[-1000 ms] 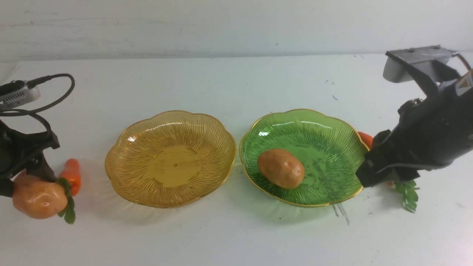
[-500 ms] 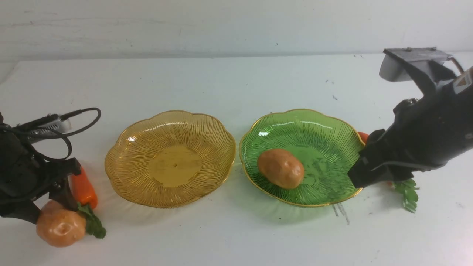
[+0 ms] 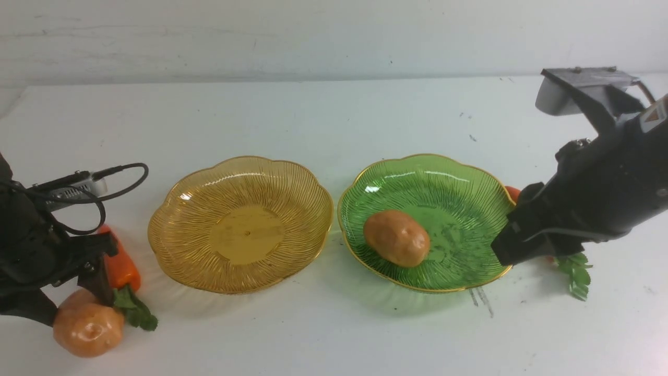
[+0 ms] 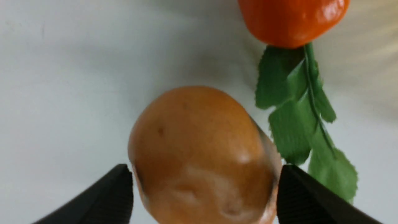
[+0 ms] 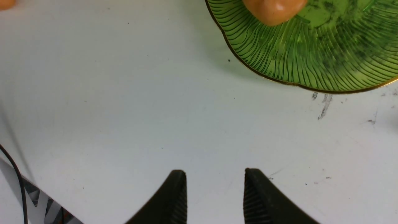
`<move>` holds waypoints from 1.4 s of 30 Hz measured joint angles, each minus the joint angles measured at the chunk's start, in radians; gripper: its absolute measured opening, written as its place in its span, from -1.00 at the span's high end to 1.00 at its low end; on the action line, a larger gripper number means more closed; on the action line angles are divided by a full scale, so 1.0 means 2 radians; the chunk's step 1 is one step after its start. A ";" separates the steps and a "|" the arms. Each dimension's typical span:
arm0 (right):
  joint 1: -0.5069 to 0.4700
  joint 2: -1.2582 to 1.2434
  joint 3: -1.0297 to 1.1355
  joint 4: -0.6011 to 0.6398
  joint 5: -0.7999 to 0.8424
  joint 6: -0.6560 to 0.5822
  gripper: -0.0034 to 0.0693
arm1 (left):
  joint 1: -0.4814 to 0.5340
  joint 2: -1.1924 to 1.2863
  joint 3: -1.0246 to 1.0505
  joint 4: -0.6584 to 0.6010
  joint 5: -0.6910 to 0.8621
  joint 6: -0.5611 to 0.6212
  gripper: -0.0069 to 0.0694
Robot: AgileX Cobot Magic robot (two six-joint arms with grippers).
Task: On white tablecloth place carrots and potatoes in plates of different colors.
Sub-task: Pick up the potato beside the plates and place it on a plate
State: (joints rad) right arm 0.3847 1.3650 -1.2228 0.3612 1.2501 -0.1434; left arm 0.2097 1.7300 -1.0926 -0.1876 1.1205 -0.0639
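On the white tablecloth (image 3: 334, 115) stand an empty amber plate (image 3: 240, 224) and a green plate (image 3: 459, 209) (image 5: 311, 62) that holds one potato (image 3: 396, 237) (image 5: 273, 9). At the front left lies a second potato (image 3: 87, 330) (image 4: 202, 149). My left gripper (image 3: 68, 308) (image 4: 205, 168) is open, its fingers spread wide and close on either side of that potato. A carrot (image 3: 121, 269) (image 4: 292, 18) lies just beyond, its leaves beside one finger. My right gripper (image 3: 503, 253) (image 5: 214, 174) hangs open and empty at the green plate's right rim. It hides most of another carrot (image 3: 514, 193).
The left wrist camera's cable (image 3: 120, 183) loops above the left carrot. The right carrot's green leaves (image 3: 576, 271) stick out below the right gripper. A table edge with a dark cable (image 5: 18, 193) shows in the right wrist view.
My left gripper has moved right and toward the front edge, its jaws spreading wider. The potato and carrot shifted right with it. The right arm edged left, then held still.
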 joint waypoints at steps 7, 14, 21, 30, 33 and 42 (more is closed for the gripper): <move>0.000 0.000 0.000 0.002 -0.006 0.000 0.24 | 0.000 0.000 0.000 0.019 0.001 0.003 -0.67; 0.000 0.000 0.000 0.005 -0.008 0.000 0.24 | 0.000 0.013 -0.002 0.032 -0.001 0.003 -0.67; 0.000 0.000 0.000 0.005 -0.008 0.000 0.24 | 0.000 0.020 -0.007 0.032 0.006 0.003 -0.53; 0.000 0.000 0.000 0.005 -0.009 0.000 0.24 | 0.000 0.014 -0.005 0.062 0.017 0.003 -0.20; 0.000 0.000 0.000 0.005 -0.009 0.000 0.24 | 0.000 0.003 -0.003 0.078 0.018 0.003 -0.19; 0.000 0.000 0.000 0.005 -0.009 -0.002 0.24 | -0.003 -0.079 -0.002 0.017 0.023 0.017 -0.19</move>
State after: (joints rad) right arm 0.3847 1.3650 -1.2228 0.3720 1.2328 -0.1471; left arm 0.2040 1.5713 -1.0960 -0.1528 1.1655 -0.0303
